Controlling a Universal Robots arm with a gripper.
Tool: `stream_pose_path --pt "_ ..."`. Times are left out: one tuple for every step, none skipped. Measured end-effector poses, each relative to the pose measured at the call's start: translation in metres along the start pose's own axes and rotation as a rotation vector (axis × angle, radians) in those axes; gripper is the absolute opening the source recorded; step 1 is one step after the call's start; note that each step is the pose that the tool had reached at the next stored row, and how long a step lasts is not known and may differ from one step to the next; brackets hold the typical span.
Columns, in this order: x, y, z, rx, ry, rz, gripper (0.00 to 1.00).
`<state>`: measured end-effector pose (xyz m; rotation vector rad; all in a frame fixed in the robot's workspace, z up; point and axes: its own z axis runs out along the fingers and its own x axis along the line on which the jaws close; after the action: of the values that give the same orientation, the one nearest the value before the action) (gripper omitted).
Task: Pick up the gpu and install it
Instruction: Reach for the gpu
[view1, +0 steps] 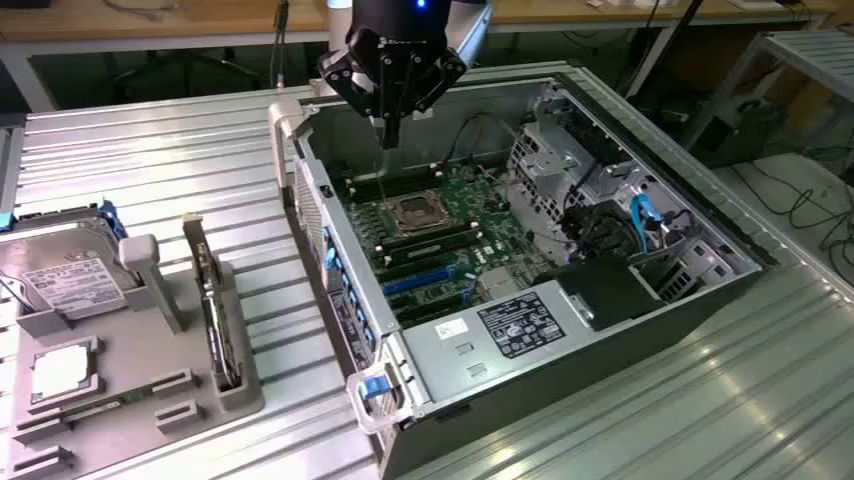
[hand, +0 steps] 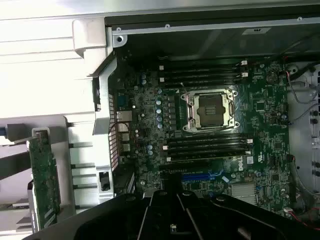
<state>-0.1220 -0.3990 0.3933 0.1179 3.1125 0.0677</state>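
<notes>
1. The gpu (view1: 211, 305) stands on edge in a slot of the grey holder (view1: 160, 400), at the lower left of the exterior view. Its silver bracket is at the end nearer the top of the frame. Nothing touches it, and it is well apart from the gripper.
2. In the wrist view, a green-faced card in a grey holder beside the case is probably the same gpu (hand: 44, 185), though the angle makes this uncertain.
3. The gripper (view1: 390, 135) hangs at the upper centre of the exterior view, above the far end of the open case. Its fingers are pressed together with nothing between them. Its dark body also shows in the wrist view (hand: 170, 200).
4. The computer case (view1: 534, 400) lies on its side with the cover off, filling the centre and right of the exterior view.
5. Inside it, the motherboard (view1: 461, 240) shows an open processor socket (hand: 210, 111) flanked by memory slots, with blue slots (view1: 424, 280) nearer the bottom of the frame.
6. A hard drive (view1: 60, 275) with a white label sits in the holder at the left edge.
7. Everything rests on a ribbed metal table (view1: 174, 150).
</notes>
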Motion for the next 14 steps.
stream_pose_path --pt "0.0002 0.0 0.0 0.0 0.0 0.0 0.11" --pt "0.0006 0.0 0.0 0.0001 0.0 0.0 0.11" --pt "0.001 0.0 0.0 0.0 0.0 0.0 0.11" --pt "0.0012 -0.0001 -0.0001 0.0 0.0 0.0 0.11" --pt "0.0014 -0.0001 0.0 0.0 0.0 0.0 0.11" --pt "0.0017 -0.0001 0.0 0.0 0.0 0.0 0.11" --pt "0.0019 -0.0001 -0.0001 0.0 0.0 0.0 0.11" --pt "0.0021 -0.0001 -0.0001 0.0 0.0 0.0 0.11" --pt "0.0023 -0.0002 -0.0001 0.0001 0.0 0.0 0.11" --pt "0.0026 -0.0002 -0.0001 0.0 0.0 0.0 0.11" --pt "0.003 -0.0002 -0.0001 0.0 0.0 0.0 0.11" --pt "0.0034 -0.0002 -0.0001 0.0001 0.0 0.0 0.11" --pt "0.0038 -0.0003 -0.0001 0.0 0.0 0.0 0.11" --pt "0.0041 -0.0003 -0.0001 0.0 0.0 0.0 0.11"
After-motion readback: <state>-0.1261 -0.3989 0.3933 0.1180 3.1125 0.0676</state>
